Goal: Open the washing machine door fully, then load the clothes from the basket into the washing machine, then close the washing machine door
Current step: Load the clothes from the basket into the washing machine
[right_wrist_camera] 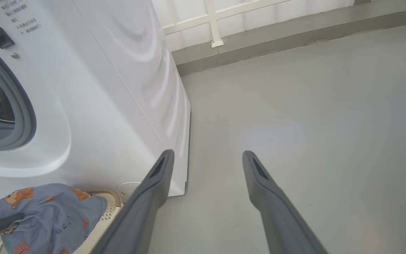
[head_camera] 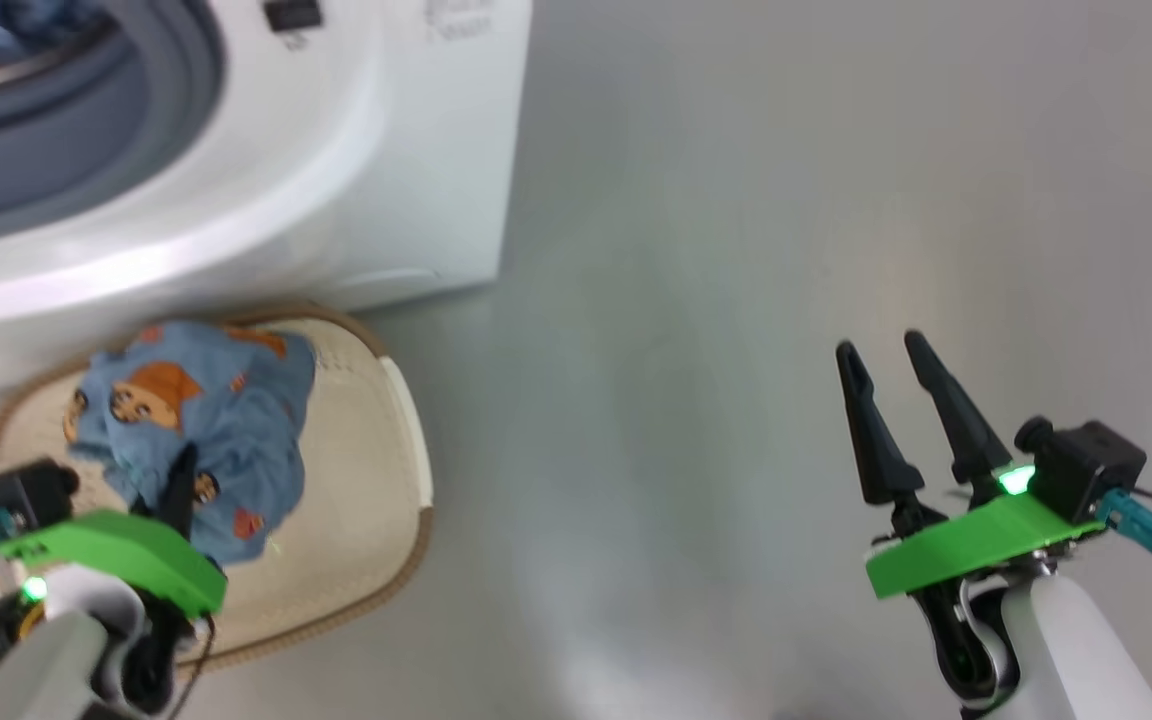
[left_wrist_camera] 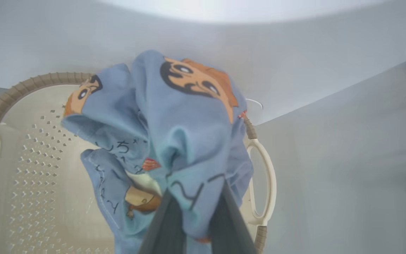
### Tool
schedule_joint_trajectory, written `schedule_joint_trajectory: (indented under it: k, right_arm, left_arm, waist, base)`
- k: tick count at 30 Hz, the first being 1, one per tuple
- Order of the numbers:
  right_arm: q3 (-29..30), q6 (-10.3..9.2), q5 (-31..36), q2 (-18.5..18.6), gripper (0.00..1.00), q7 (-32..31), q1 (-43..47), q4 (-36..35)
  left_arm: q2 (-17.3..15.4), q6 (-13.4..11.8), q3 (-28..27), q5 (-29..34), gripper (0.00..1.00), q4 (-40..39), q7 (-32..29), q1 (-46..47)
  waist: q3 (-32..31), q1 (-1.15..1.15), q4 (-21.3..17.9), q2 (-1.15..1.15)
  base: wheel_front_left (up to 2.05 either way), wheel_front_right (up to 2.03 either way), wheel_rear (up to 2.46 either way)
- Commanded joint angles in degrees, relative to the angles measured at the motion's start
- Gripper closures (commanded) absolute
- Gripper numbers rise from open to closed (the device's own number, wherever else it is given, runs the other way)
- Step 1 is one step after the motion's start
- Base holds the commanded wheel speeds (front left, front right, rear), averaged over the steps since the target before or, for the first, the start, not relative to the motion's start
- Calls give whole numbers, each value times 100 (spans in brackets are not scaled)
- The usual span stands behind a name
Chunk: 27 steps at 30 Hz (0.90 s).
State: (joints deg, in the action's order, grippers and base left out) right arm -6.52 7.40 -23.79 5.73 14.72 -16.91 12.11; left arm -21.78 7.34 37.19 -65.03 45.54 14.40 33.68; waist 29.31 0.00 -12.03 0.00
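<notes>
The setting is a laundry area; whether it belongs to a home cannot be told. A white front-loading washing machine [right_wrist_camera: 118,88] stands directly on a smooth, bare grey floor [right_wrist_camera: 312,106], with a cream perforated laundry basket [head_camera: 376,470] at its foot and a light blue bear-print garment [head_camera: 206,420] held above the basket by the left gripper. Behind the machine, a grey skirting band [right_wrist_camera: 277,38] runs below a white-framed wall panel [right_wrist_camera: 217,24].

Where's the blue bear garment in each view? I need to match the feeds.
Head view: garment lower left, over the basket.
Left wrist view: garment centre, in front of the basket.
Right wrist view: garment bottom left corner.
Shared landmark: the basket's brown rim, at the washing machine's foot.
</notes>
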Motion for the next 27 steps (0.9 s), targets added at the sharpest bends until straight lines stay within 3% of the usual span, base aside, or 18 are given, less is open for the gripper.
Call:
schedule_joint_trajectory:
  k: [1, 15, 27]
  right_arm:
    - [-103, 9, 5, 75, 0, 28, 215, -63]
    - [-59, 9, -135, 396, 0, 28, 870, 134]
    - [83, 9, -187, 608, 0, 28, 1319, 127]
  left_arm:
    - [-118, 14, -420, 266, 100, -198, 59, -259]
    - [347, 14, -2354, 2266, 100, -1824, 60, -1830]
    - [742, 14, -3265, 3498, 100, -3225, 60, -2968]
  waist:
    - [-658, 0, 384, 0]
    - [-1819, 0, 692, 0]
    - [-2444, 0, 848, 0]
  base:
    - [0, 0, 0]
    - [0, 0, 0]
    - [0, 0, 0]
